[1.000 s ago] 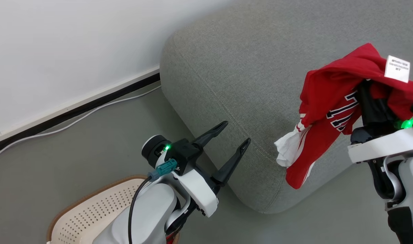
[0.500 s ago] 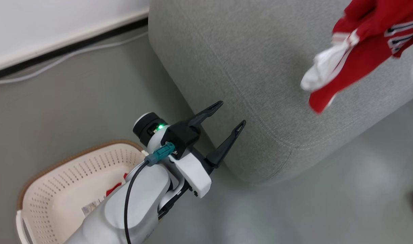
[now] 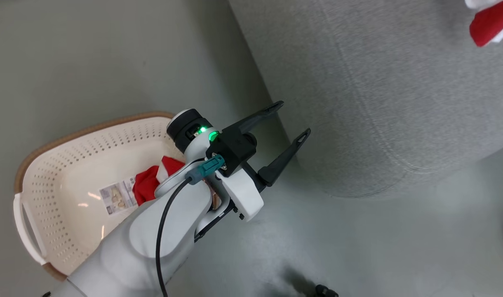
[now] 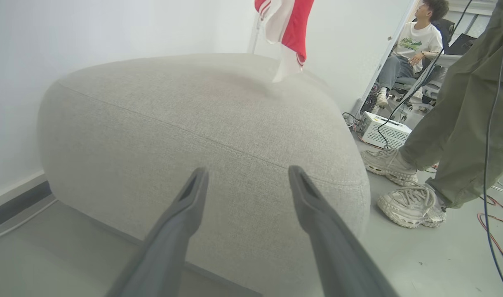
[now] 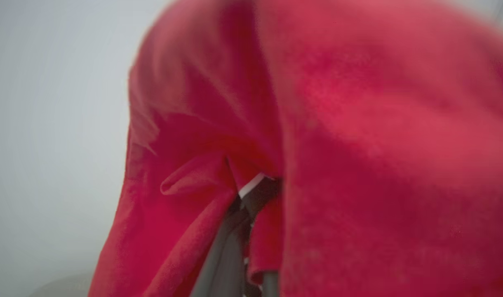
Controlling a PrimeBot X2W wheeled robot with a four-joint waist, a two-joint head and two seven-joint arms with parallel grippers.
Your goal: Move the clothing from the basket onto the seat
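The cream basket (image 3: pixel 49 173) stands on the floor at the left. A bright red piece of clothing (image 3: pixel 146 181) lies in it, partly hidden behind my left arm. My left gripper (image 3: pixel 293 118) is open and holds nothing. It hangs beside the front corner of the grey seat (image 3: pixel 379 82), fingers pointing at the cushion's side (image 4: pixel 193 103). In the left wrist view a red and white garment (image 4: pixel 294 24) hangs above the seat's top. The same garment drapes over my right gripper (image 5: pixel 255 189), which is shut on it. Its lower tip (image 3: pixel 488 31) shows at the top right.
A printed label (image 3: pixel 117 198) lies on the basket's base. A person's legs in olive trousers and pale shoes (image 4: pixel 408 202) stand close to the seat's right side. Behind them are a white box (image 4: pixel 383 130), floor cables and a person seated on a chair (image 4: pixel 412 45).
The head camera has tilted down, so the basket and the clothing inside it come into view, and the held garment slides to the top right edge. Both grippers keep their states.
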